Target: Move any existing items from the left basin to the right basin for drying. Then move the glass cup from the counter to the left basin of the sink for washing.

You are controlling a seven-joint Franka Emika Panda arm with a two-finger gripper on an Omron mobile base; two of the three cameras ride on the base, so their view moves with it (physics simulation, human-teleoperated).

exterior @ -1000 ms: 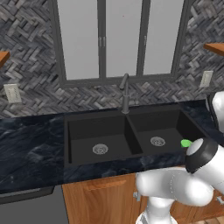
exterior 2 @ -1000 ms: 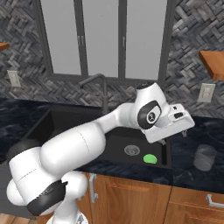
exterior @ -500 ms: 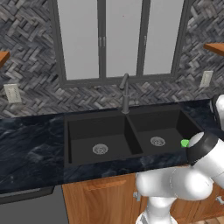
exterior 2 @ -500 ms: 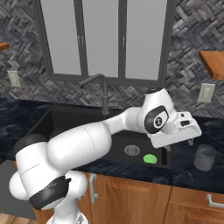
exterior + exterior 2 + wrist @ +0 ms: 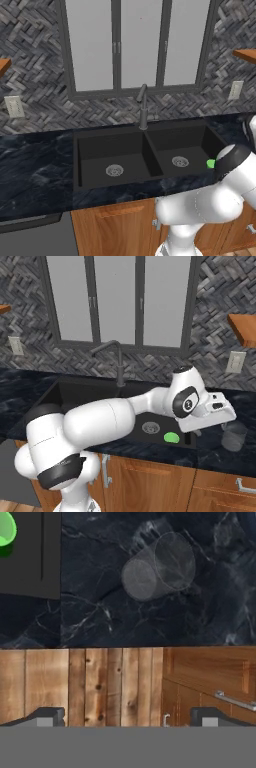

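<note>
Our white arm has swung rightward off the matte black double sink (image 5: 145, 155) and now hangs over the glossy black veined counter (image 5: 235, 461). The left basin (image 5: 112, 162) lies bare; the small bright green lump (image 5: 171, 437) sits in the right basin (image 5: 155, 431). So the clear glass cup (image 5: 157, 567), upright on the counter right of the sink, comes next. Our jaws (image 5: 125, 717) stand wide, holding nothing.
</note>
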